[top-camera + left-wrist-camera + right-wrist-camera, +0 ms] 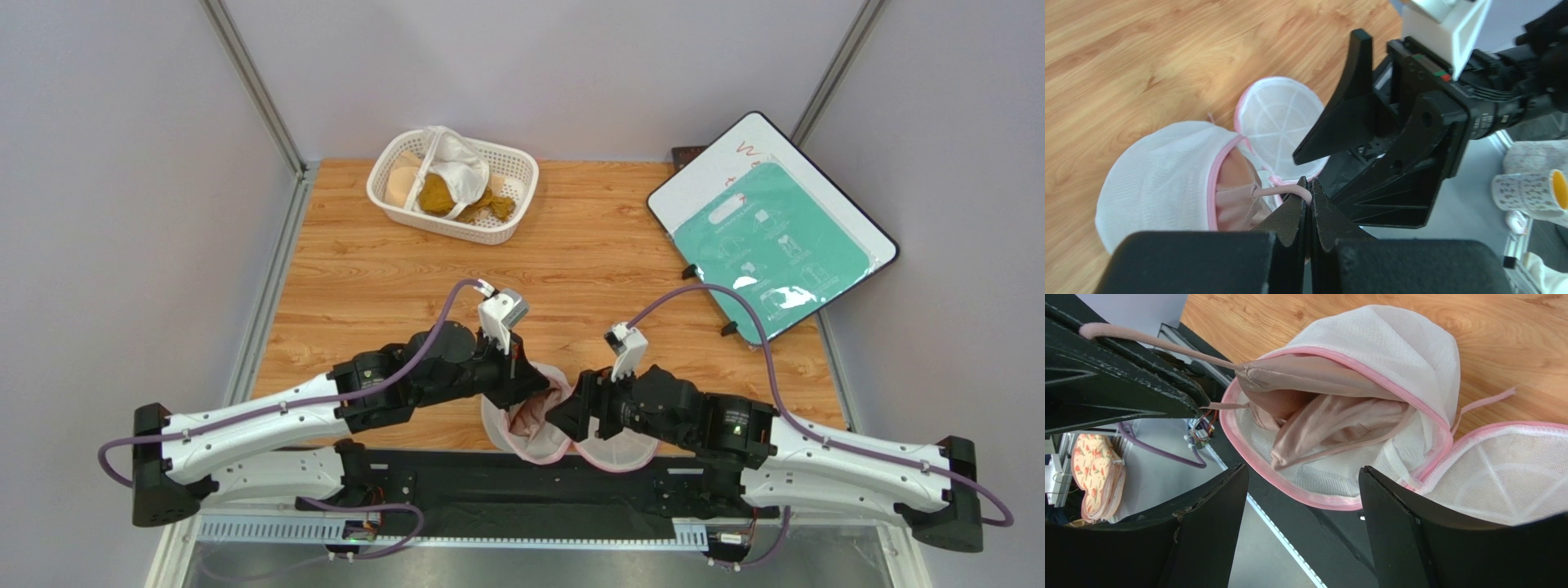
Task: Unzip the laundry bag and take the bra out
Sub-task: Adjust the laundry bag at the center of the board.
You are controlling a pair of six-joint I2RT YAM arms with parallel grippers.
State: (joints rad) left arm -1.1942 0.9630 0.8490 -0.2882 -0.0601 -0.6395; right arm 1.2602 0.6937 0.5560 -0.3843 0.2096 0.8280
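The laundry bag (620, 456) lies unzipped at the table's near edge between my two grippers, both mesh halves spread open; it also shows in the left wrist view (1161, 177) and the right wrist view (1389, 343). The mauve-pink bra (1321, 410) sits mostly inside the left half, partly bulging out past the pink rim. My left gripper (1310, 184) is shut on the bra's thin strap (1281, 191), which runs taut from the bag. My right gripper (1303, 478) is open and empty, its fingers straddling the bag's near rim, close to the left gripper.
A white lattice basket (521, 157) with a mustard cloth and a white cloth stands at the back. A white-edged board with a green sheet (773, 233) lies at the back right. A black base strip (491, 484) runs along the near edge under the bag.
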